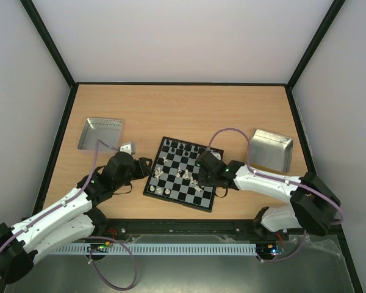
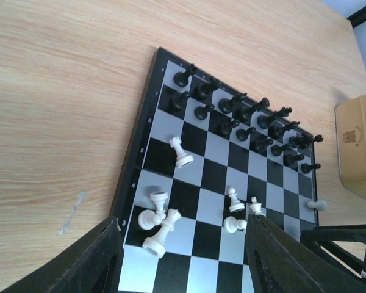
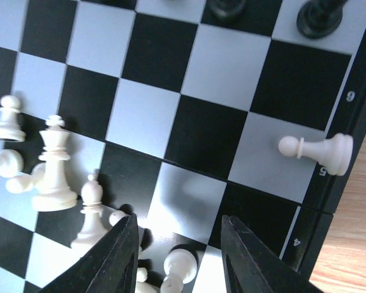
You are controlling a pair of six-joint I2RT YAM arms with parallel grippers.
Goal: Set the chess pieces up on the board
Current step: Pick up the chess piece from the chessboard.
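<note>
The chessboard (image 1: 182,174) lies mid-table. Black pieces (image 2: 250,119) stand in two rows along its far side. Cream-white pieces are scattered, several lying down (image 2: 155,223). My left gripper (image 1: 133,166) is open at the board's left edge, with toppled white pieces between its fingers (image 2: 104,259) in the wrist view. My right gripper (image 1: 202,177) is open, low over the board's right part. A white pawn (image 3: 183,268) sits between its fingers (image 3: 119,256). A white king (image 3: 55,168) and bishop (image 3: 91,213) stand to its left. A white pawn (image 3: 317,149) lies by the board's edge.
A shiny metal tray (image 1: 100,133) stands at the back left and another (image 1: 271,149) at the right. A small pale part of my left arm shows by the left tray. A tan box (image 2: 360,146) shows in the left wrist view. Black frame walls bound the table.
</note>
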